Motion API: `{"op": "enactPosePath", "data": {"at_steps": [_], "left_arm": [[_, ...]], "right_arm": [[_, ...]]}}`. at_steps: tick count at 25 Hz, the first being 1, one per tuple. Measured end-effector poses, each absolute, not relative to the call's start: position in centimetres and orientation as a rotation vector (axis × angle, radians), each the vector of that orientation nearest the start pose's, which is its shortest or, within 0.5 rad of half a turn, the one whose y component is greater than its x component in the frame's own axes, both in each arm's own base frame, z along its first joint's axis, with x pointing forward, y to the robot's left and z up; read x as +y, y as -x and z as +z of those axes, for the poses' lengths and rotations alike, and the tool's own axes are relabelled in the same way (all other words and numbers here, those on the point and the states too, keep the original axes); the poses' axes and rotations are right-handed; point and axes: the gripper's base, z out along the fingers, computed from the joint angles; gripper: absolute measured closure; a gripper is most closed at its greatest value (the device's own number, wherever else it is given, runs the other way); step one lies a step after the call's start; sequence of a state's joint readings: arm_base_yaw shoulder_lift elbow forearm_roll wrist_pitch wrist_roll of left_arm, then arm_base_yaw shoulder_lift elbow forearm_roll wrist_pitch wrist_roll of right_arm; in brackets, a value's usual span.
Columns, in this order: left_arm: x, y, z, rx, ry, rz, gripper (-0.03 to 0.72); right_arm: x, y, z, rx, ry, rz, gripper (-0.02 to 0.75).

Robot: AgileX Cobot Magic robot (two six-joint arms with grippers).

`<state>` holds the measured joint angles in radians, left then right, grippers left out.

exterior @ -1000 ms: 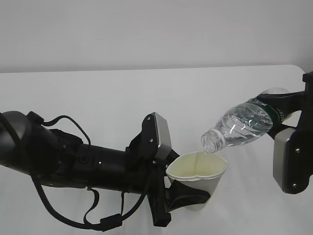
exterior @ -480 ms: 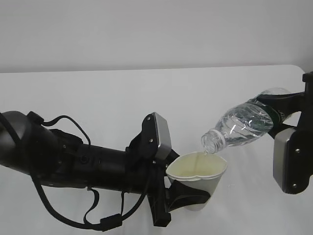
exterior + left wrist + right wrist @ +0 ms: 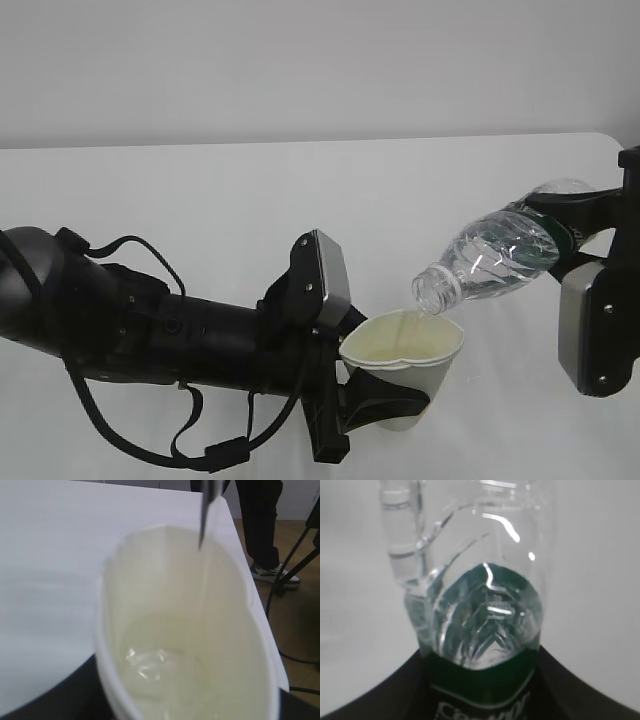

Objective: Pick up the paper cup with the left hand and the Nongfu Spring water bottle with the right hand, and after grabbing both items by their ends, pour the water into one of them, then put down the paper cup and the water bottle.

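My left gripper (image 3: 400,398) is shut on the lower part of the white paper cup (image 3: 428,378) and holds it upright above the table, its rim squeezed out of round. From the right, my right gripper (image 3: 582,228) is shut on the base end of the Nongfu Spring water bottle (image 3: 497,256), by the green label. The bottle tilts neck-down to the left, its open mouth just over the cup's rim. A thin stream of water (image 3: 405,319) runs into the cup. The left wrist view shows the cup (image 3: 230,645) with water (image 3: 160,662) pooled at the bottom. The right wrist view looks along the bottle (image 3: 480,600).
The white table (image 3: 200,200) stretches behind and around both arms. In the left wrist view its right edge (image 3: 250,570) drops to a wooden floor, where a person's legs and shoes (image 3: 275,574) and cables stand.
Neither arm has visibly moved. The bottle stays tilted over the cup and water keeps trickling in.
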<state>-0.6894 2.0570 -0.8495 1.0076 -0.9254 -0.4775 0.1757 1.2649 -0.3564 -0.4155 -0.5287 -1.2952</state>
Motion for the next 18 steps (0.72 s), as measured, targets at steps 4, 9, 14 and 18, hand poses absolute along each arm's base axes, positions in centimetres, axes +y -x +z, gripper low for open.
{"op": "enactPosePath", "data": {"at_steps": [4, 9, 14, 18], "left_arm": [[-27.24, -23.4, 10.59, 1.577, -1.361, -1.012, 0.306], [-27.24, -23.4, 10.59, 1.577, -1.361, -1.012, 0.306], [-27.24, -23.4, 10.59, 1.577, -1.361, -1.012, 0.306], [-27.24, -23.4, 10.59, 1.577, -1.361, -1.012, 0.306]], "right_arm": [[5.72, -21.63, 20.64, 1.078, 1.66, -0.807, 0.384], [5.72, -21.63, 20.64, 1.075, 1.662, -0.81, 0.384], [5.72, -21.63, 20.64, 1.073, 1.663, -0.811, 0.384], [5.73, -21.63, 20.65, 1.063, 1.67, -0.819, 0.384]]}}
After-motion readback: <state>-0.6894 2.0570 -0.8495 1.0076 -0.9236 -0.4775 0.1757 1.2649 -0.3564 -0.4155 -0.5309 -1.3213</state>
